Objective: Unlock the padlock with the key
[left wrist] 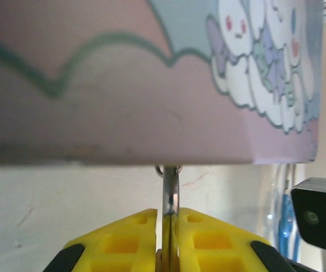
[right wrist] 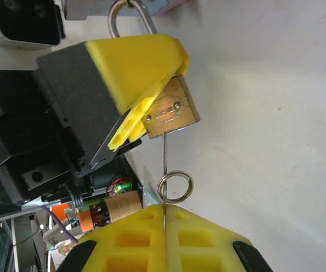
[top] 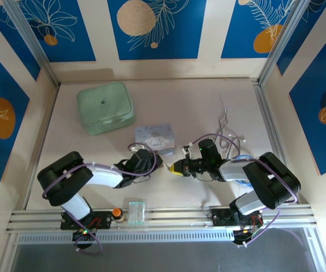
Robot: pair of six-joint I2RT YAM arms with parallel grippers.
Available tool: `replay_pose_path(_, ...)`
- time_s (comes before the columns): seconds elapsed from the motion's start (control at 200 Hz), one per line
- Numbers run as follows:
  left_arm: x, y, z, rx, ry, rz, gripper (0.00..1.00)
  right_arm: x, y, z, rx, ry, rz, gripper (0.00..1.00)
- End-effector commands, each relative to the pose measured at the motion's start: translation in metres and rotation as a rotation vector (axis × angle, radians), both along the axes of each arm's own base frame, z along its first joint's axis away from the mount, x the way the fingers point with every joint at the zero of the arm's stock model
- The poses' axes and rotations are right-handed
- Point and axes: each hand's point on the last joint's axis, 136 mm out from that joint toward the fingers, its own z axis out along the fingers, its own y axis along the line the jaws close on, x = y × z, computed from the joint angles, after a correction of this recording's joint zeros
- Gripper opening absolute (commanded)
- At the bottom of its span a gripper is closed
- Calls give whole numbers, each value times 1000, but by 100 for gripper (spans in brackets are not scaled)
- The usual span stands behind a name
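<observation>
The padlock [right wrist: 171, 110], brass body with a silver shackle, hangs above the table with my left gripper [top: 158, 163] shut on it; its yellow fingers [right wrist: 137, 62] clamp the body. In the left wrist view the padlock [left wrist: 170, 192] stands edge-on between the closed left gripper [left wrist: 171, 212]. The key [right wrist: 164, 153], a thin pale blade with a wire ring, points from my right gripper [right wrist: 164, 207] up toward the bottom of the padlock. The right gripper [top: 177, 167] is shut on the key's head and faces the left one at the table's middle front.
The pale blue cartoon tin [top: 154, 137] lies just behind the two grippers and looms close above the left fingers [left wrist: 123, 102]. A mint green box [top: 105, 106] sits at the back left. A small clear packet [top: 136, 211] rests on the front rail.
</observation>
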Motion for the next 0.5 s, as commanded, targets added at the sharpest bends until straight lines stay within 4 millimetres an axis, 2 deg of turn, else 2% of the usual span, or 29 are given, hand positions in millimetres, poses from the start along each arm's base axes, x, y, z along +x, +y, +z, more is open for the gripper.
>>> replay_pose_path(0.0, 2, -4, 14, -109, 11, 41, 10, -5, 5, 14, 42, 23, 42, 0)
replay_pose_path(0.255, 4, -5, 26, -169, 6, 67, 8, -1, 8, 15, 52, 47, 34, 0)
replay_pose_path(0.495, 3, -1, 28, -155, 7, 75, 7, 0, 9, 10, 50, 57, 38, 0)
